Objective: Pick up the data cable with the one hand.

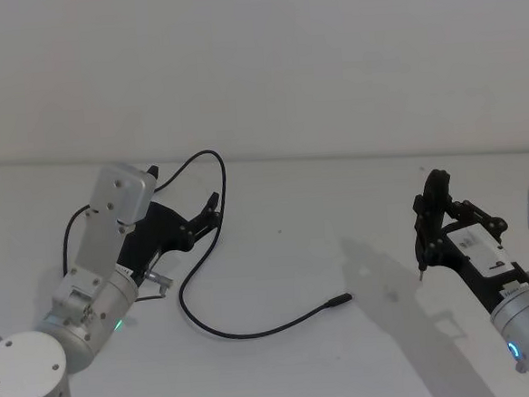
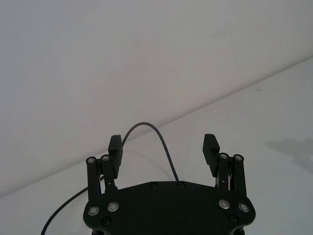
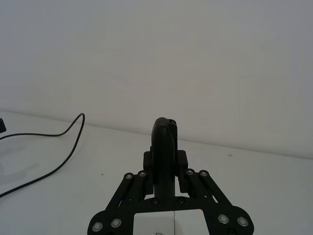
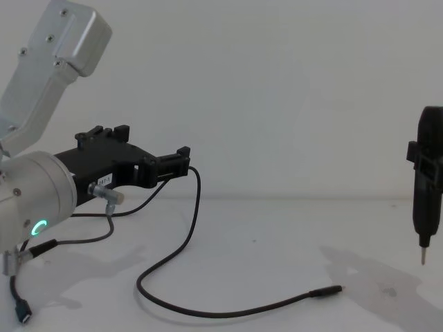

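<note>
Data cable (image 1: 256, 335): thin black cord, limp and matte, far longer than either end effector. It lies in a loose S on the white surface (image 1: 355, 192), left of centre.

Left end effector (image 2: 163, 147) reaches low and forward over the cable's upper part, jaws spread wide, nothing clamped. In the left wrist view an arch of cord stands up between the two fingers (image 2: 115, 149), touching neither pad as far as can be seen. It is likely posed this way so a plain close would catch it. In the chest view that arch is off the surface at the fingertips, then drops and sweeps back toward the robot.

From there the cord curves rightward, flat on the surface, ending in a slim straight plug (image 1: 340, 298) near the middle, well apart from both arms.

Right end effector (image 3: 165, 161) is parked at far right, above the surface, clenched on a dark upright tool (image 4: 429, 173) with its pin tip pointing down. It is clear of the cable, placed out of the way, I judge.

Grasp not yet made
</note>
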Robot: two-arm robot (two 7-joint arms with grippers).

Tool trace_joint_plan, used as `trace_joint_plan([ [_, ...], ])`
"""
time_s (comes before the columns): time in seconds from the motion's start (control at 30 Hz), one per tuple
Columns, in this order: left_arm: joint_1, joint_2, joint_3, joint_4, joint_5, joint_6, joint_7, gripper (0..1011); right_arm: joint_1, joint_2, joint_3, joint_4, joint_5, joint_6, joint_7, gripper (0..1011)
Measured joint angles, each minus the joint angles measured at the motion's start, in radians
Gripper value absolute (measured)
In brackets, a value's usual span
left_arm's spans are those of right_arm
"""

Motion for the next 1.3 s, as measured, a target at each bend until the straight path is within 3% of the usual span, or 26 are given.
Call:
trace_joint_plan([
  [1.0,-0.002,-0.001,0.002,-0.003,0.001,0.006,-0.004,1002,0.0,0.0,0.0,0.0,0.0,0.0,0.0,268],
  [1.3,-0.022,0.005,0.019,-0.023,-0.01,0.055,-0.062,1002,0.0,0.0,0.0,0.0,0.0,0.0,0.0,268],
])
